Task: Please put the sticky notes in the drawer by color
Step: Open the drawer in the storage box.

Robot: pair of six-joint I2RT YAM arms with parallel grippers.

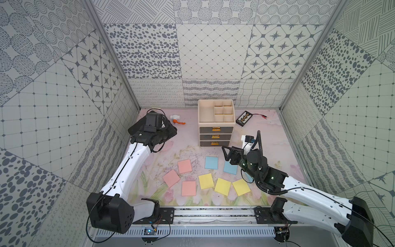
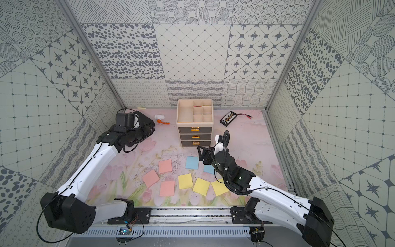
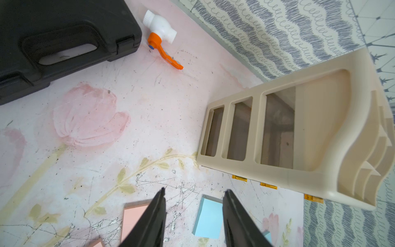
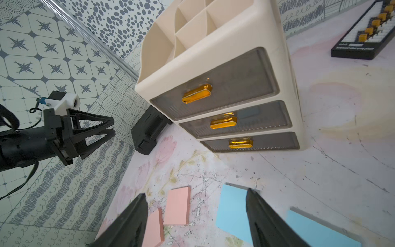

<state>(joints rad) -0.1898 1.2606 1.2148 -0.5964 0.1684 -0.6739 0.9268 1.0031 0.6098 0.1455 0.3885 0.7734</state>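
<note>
Sticky notes lie flat on the floral mat in front of the drawer unit [image 1: 215,136]: three pink [image 1: 184,166], three yellow [image 1: 222,186], and blue ones [image 1: 211,162], one of them partly hidden under my right arm. The unit's three grey drawers with amber handles [image 4: 223,123] are shut. My right gripper [image 4: 195,192] hovers open and empty over the blue notes, just in front of the drawers; it also shows in a top view [image 1: 224,153]. My left gripper [image 3: 194,192] is open and empty, raised at the left rear, left of the unit.
A black case [image 3: 64,21] lies at the rear left under my left wrist. A white valve with an orange handle [image 1: 177,119] sits beside it. A black charger board with leads [image 1: 243,118] lies right of the unit. Patterned walls close in three sides.
</note>
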